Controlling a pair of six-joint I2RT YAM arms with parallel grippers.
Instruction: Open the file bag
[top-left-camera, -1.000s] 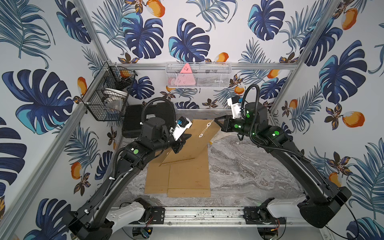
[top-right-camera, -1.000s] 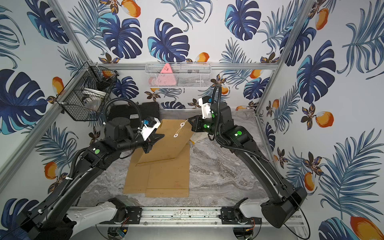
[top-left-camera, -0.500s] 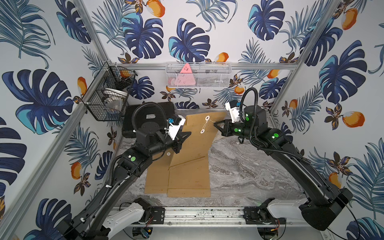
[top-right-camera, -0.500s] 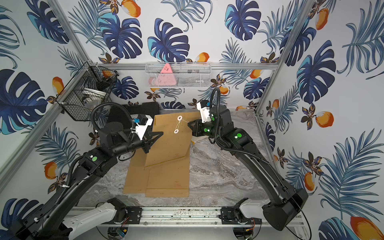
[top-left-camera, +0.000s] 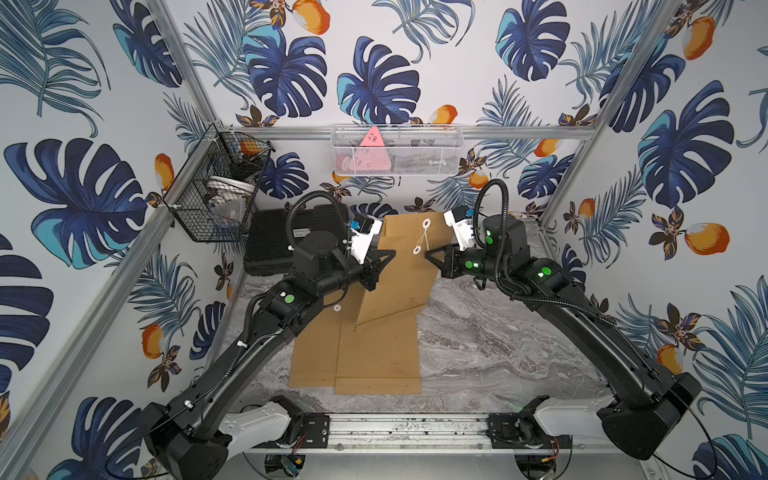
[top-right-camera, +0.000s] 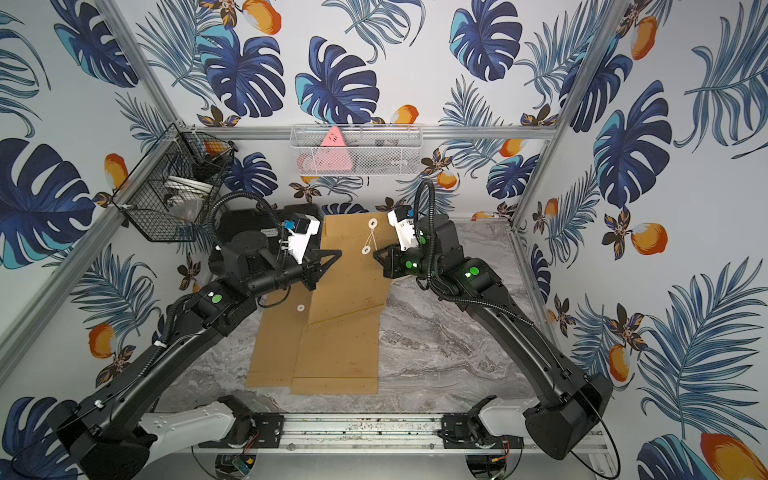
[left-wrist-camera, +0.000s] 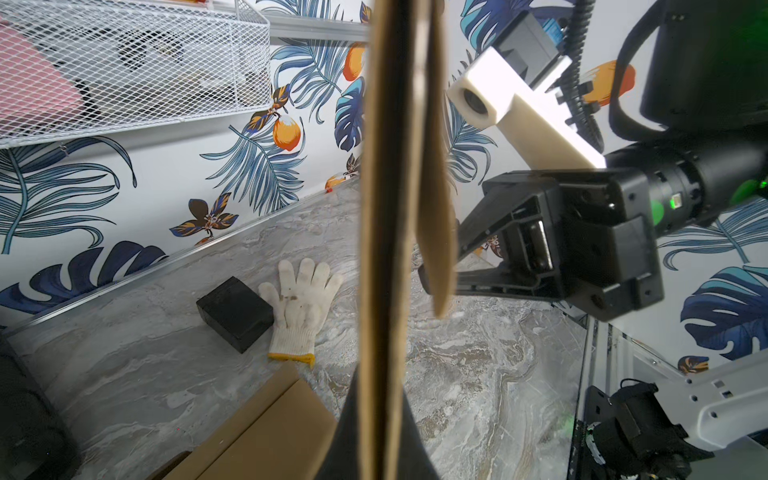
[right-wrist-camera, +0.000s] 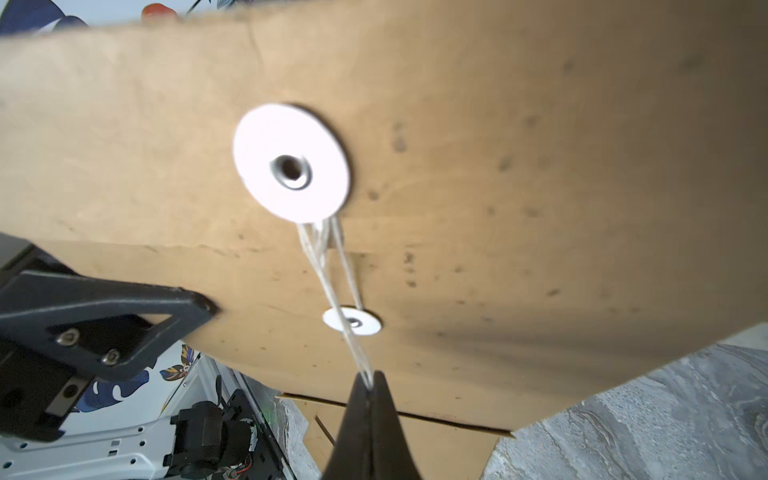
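Note:
The file bag is a brown paper envelope, lifted and tilted with its lower end resting on other envelopes. My left gripper is shut on its left edge; that edge runs straight away from the left wrist camera. Two white discs, one on the flap and one on the body, are joined by a thin white string. My right gripper is shut on the string's end just below the lower disc.
More brown envelopes lie flat on the marble table. A black case stands at the back left under a black wire basket. A white mesh basket hangs on the back wall. A white glove and a black block lie behind the bag.
The bag's top end has risen and it now stands steeper. My left gripper has moved back and up with it; my right gripper has moved slightly down, still on the string.

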